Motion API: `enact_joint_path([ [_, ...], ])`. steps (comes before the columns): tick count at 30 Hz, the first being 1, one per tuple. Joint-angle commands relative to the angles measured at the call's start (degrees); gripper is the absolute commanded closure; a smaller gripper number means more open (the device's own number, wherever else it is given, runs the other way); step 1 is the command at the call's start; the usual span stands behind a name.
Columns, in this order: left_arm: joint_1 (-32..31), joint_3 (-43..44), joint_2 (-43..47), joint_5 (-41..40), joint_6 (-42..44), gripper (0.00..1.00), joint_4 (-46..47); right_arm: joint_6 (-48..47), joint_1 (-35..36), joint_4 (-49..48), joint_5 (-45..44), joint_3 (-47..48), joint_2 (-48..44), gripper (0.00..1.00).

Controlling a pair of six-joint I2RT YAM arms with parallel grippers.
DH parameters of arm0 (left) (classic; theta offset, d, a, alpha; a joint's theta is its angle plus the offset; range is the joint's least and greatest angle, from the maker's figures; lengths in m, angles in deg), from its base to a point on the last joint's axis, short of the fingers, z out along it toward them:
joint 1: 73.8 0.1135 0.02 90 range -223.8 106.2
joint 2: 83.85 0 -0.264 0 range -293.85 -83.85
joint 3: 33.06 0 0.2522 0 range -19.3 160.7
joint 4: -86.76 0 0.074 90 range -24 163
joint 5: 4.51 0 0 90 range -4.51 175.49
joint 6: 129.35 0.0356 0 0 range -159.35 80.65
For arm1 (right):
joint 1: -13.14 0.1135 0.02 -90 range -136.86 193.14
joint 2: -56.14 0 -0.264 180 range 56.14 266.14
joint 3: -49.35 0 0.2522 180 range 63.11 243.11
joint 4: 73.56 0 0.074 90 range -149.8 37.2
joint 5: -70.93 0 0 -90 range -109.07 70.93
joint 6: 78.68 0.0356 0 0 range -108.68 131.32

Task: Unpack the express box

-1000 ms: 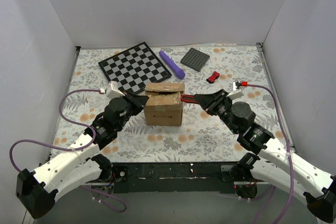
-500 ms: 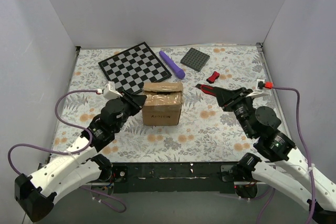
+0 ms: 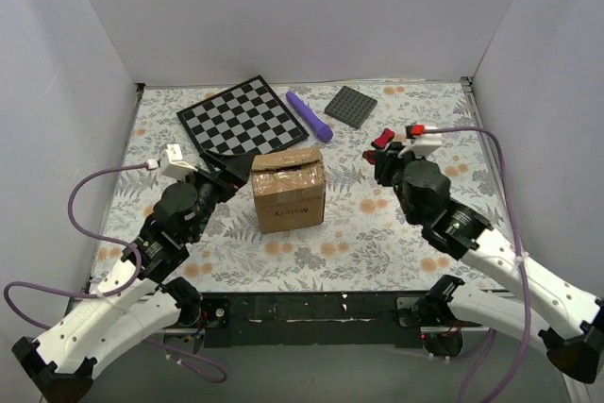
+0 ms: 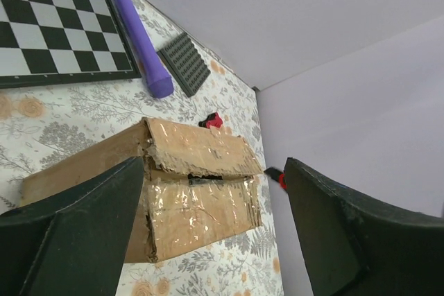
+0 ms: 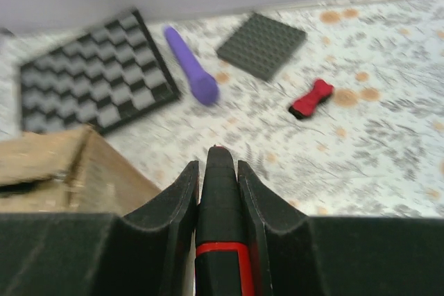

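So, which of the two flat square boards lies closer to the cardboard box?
The black-and-white checkerboard; its near corner almost reaches the express box, while the plain dark grey plate lies farther back.

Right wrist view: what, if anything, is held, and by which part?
A slim black-and-red tool, clamped along its shaft between the fingers; its tip sticks out ahead.

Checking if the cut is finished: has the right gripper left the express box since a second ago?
Yes. The right gripper, holding the cutter, has pulled rightward off the express box, toward the red clip.
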Motion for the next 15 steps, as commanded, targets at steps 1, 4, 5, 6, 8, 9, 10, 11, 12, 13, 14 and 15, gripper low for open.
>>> enact_joint_path([
  [1,0.0,3.1,3.1,-6.9,1.4,0.19,-8.3,-6.9,-1.0,12.7,-6.5,6.9,8.6,0.99],
  [4,0.0,2.7,6.0,-8.5,1.5,0.20,-9.2,-6.5,-1.0,19.2,-13.4,9.4,16.1,0.99],
  [5,0.0,1.9,7.4,-8.6,1.5,0.20,-9.1,-7.0,-1.1,17.8,-14.8,7.9,17.0,0.99],
  [6,0.0,1.4,8.1,-8.5,1.4,0.20,-8.9,-9.0,-1.0,14.5,-15.6,5.7,16.5,0.99],
  [8,0.0,0.8,9.0,-7.8,1.4,0.21,-8.6,-15.4,-1.6,1.7,-13.6,-1.7,13.4,0.99],
  [9,0.0,0.5,9.7,-7.4,1.4,0.21,-8.6,-16.1,-2.2,-2.1,-10.9,-3.4,12.2,0.99],
  [10,0.0,0.4,10.0,-7.1,1.7,0.21,-8.6,-13.3,-3.5,-2.9,-6.1,-4.2,11.2,0.99],
  [11,0.0,0.5,10.3,-5.7,2.0,0.21,-8.6,-11.5,-3.5,-2.9,-5.7,-5.1,9.1,0.99],
  [12,0.0,0.5,10.4,-4.5,2.8,0.20,-8.2,-10.5,-3.5,-5.4,-6.0,-6.6,7.4,0.99],
  [13,0.0,0.7,10.7,-2.4,4.5,0.20,-6.2,-9.8,-3.6,-11.1,-4.8,-8.5,4.9,0.99],
  [14,0.0,1.0,10.7,2.2,7.0,0.18,-4.9,-8.6,-3.6,-15.1,-3.5,-10.6,-1.1,0.99],
  [15,0.0,0.9,10.6,5.3,8.2,0.16,-3.3,-8.0,-3.5,-23.9,-2.2,-15.3,-4.0,0.99],
])
